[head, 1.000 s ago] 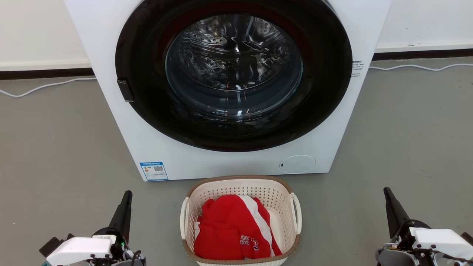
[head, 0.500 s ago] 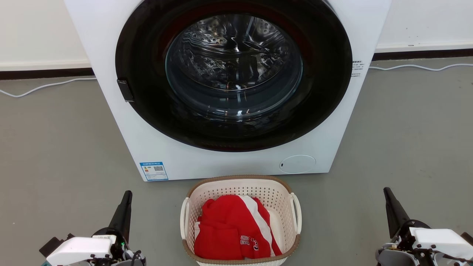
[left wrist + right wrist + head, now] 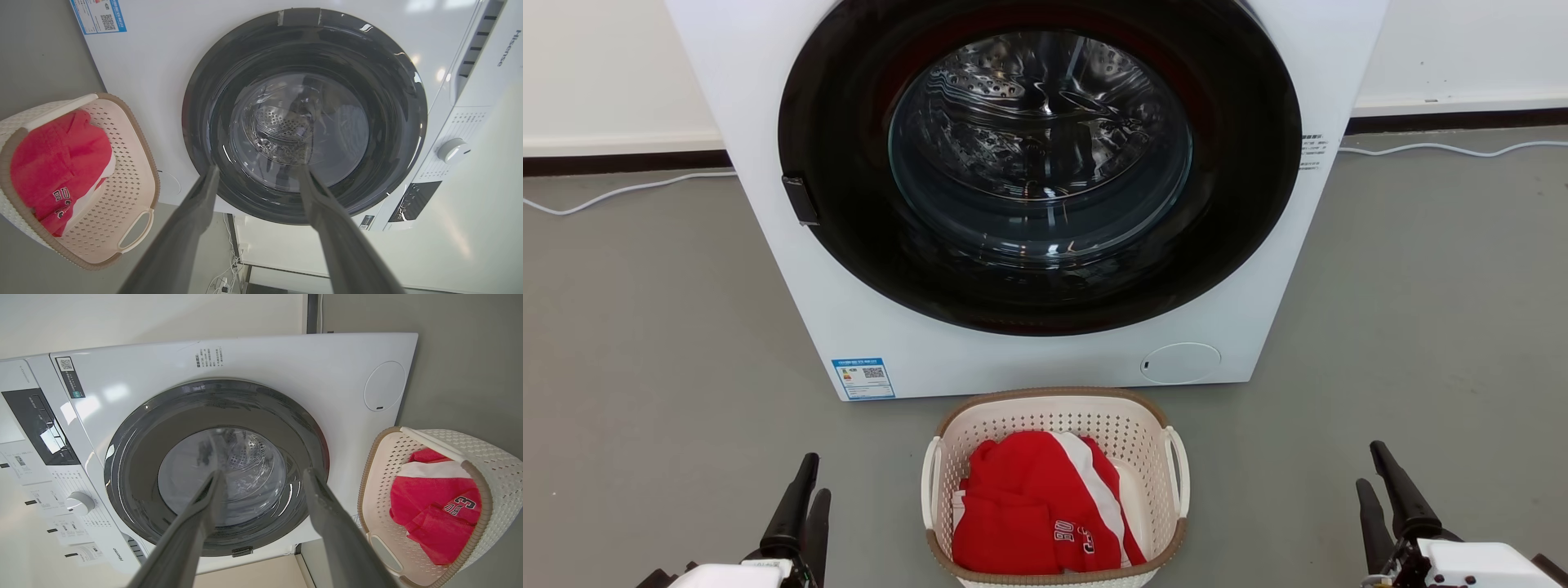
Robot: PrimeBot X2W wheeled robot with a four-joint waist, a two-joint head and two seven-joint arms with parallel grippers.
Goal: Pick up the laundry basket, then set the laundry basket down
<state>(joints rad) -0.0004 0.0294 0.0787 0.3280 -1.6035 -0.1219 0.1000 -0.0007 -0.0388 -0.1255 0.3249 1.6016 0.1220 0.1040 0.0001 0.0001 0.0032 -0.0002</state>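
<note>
We face the washer (image 3: pixel 1045 363). Just in front of it our laundry basket (image 3: pixel 1055 425) sits on the floor (image 3: pixel 645 327), holding a red garment (image 3: pixel 1025 498), not yet lifted. Our left gripper (image 3: pixel 815 478) and right gripper (image 3: pixel 1370 465) flank it, well apart from it, jaws spread and empty. Grasping, lifting and setting down are all left to do.

We see bare grey floor (image 3: pixel 670 343) on both sides of the laundry basket (image 3: pixel 1045 418), so the left claw (image 3: pixel 815 478) and right claw (image 3: pixel 1369 465), both spread apart, each have an unblocked lane toward its white side handles. Just behind the basket stands the washer (image 3: pixel 1045 363), leaving only a narrow strip of floor at the far rim. A red garment (image 3: pixel 1029 498) fills the inside below the rim. A white cable (image 3: pixel 605 192) lies near the wall, well apart.
</note>
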